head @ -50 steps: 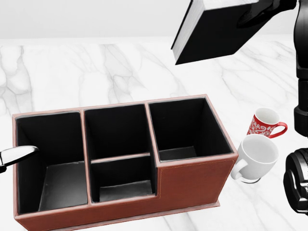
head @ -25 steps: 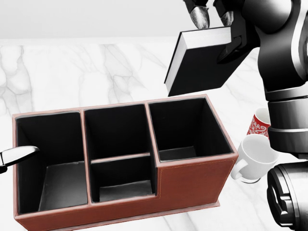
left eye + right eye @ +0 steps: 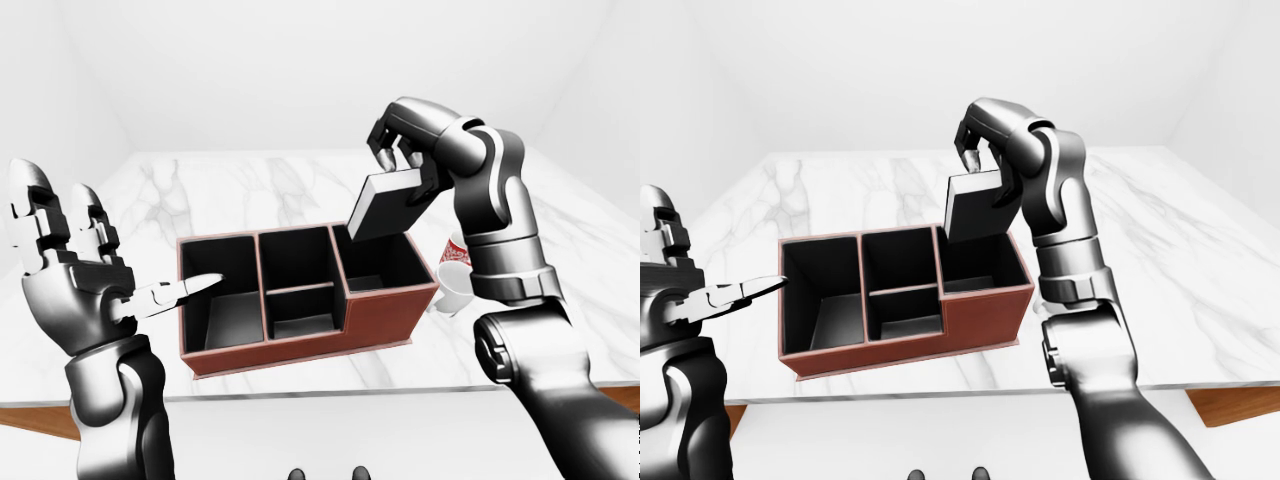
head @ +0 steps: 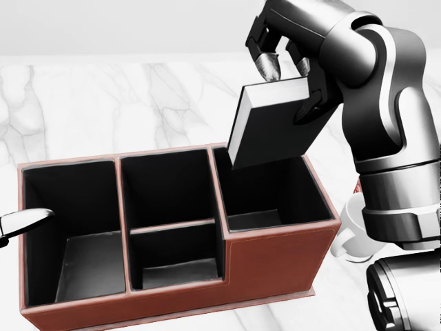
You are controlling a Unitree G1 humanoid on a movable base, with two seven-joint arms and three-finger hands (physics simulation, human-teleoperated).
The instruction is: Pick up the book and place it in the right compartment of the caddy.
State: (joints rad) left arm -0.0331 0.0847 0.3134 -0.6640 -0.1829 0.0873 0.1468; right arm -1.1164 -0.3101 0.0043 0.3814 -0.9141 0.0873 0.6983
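Note:
A black book (image 4: 272, 124) with white page edges hangs tilted, its lower corner just above the right compartment (image 4: 265, 186) of the brown caddy (image 4: 275, 258). My right hand (image 4: 286, 58) is shut on the book's top edge, fingers curled over it. The book also shows in the left-eye view (image 3: 385, 205). My left hand (image 3: 75, 270) is open and empty, raised left of the caddy, one finger (image 4: 24, 221) pointing over its left compartment.
A white mug (image 3: 452, 288) and a red patterned mug (image 3: 455, 247) stand just right of the caddy, mostly hidden by my right arm in the head view. The caddy stands on a white marble table (image 4: 83, 110) with its near edge (image 3: 300, 392) below.
My right hand has carried the book down and to the left, from high above the table to just over the caddy's right compartment. The right arm now covers the mugs. The left hand has not moved.

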